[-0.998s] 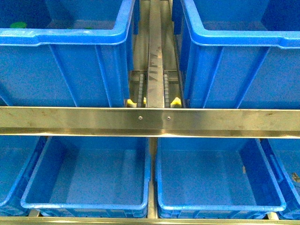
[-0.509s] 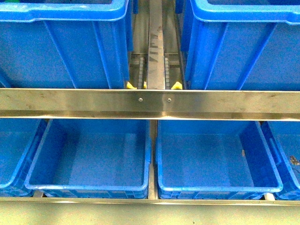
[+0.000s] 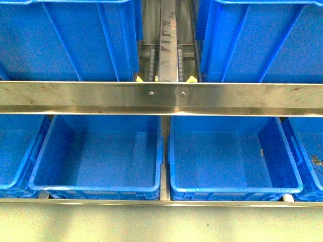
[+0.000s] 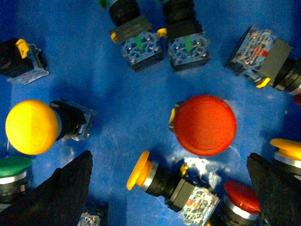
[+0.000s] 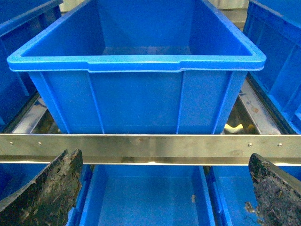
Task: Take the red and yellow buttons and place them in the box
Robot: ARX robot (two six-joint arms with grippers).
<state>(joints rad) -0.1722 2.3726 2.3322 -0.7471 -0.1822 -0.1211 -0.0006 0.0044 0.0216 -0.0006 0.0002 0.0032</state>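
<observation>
In the left wrist view, red and yellow buttons lie on a blue bin floor (image 4: 117, 94). My left gripper (image 4: 169, 160) hangs open above them, clear of them all. Between its fingers (image 4: 61, 188) lies a small yellow button (image 4: 140, 171) on a black body. A small red button (image 4: 241, 195) sits by the other finger. A big red mushroom button (image 4: 204, 125) and a big yellow one (image 4: 30, 127) lie just beyond. My right gripper (image 5: 164, 155) is open and empty, facing an empty lower box (image 5: 146, 202). Neither gripper shows in the front view.
Green-marked switch blocks (image 4: 138, 44) and a green button (image 4: 11, 165) share the bin. A steel rail (image 3: 161, 98) crosses in front of two tall upper bins (image 3: 70, 40). Below it stand two empty boxes (image 3: 96, 190), (image 3: 234, 190), with more at both sides.
The front view has shifted: the rail and bins now sit higher in the picture, the upper bins' rims have left the top edge, and a pale strip shows along the bottom.
</observation>
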